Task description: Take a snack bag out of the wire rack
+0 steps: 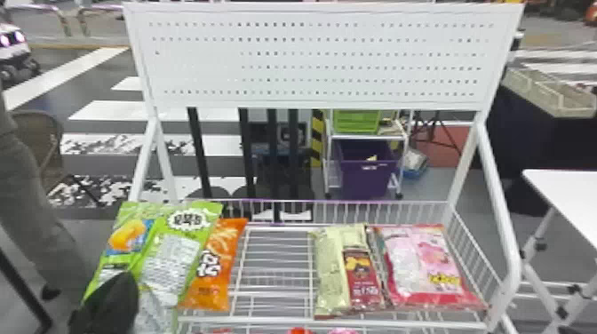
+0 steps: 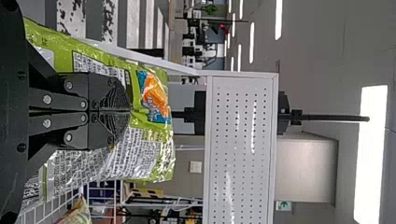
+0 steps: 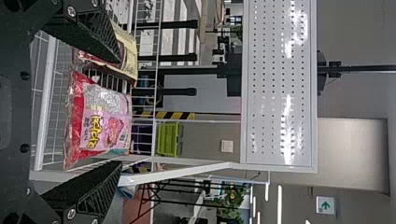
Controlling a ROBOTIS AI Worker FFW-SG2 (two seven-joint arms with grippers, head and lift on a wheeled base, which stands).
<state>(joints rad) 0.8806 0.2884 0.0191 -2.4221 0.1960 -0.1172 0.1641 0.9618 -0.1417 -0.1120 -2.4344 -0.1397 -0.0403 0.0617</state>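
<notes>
In the head view, the left tool (image 1: 126,283) is at eight o'clock, clenched on the green snack bag (image 1: 175,253), which leans at eight o'clock over the left end of the wire rack (image 1: 266,320) and overlaps the orange bag (image 1: 217,275) at seven o'clock. The yellow bag (image 1: 329,266) lies in the rack at five o'clock, with the pink bag (image 1: 422,262) beside it at four o'clock. Right tool (image 3: 119,111), right wrist view: released, fingers spread apart, gripping nothing.

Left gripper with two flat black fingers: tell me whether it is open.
No, in the left wrist view the left gripper has its fingers together at the green plastic bag.
</notes>
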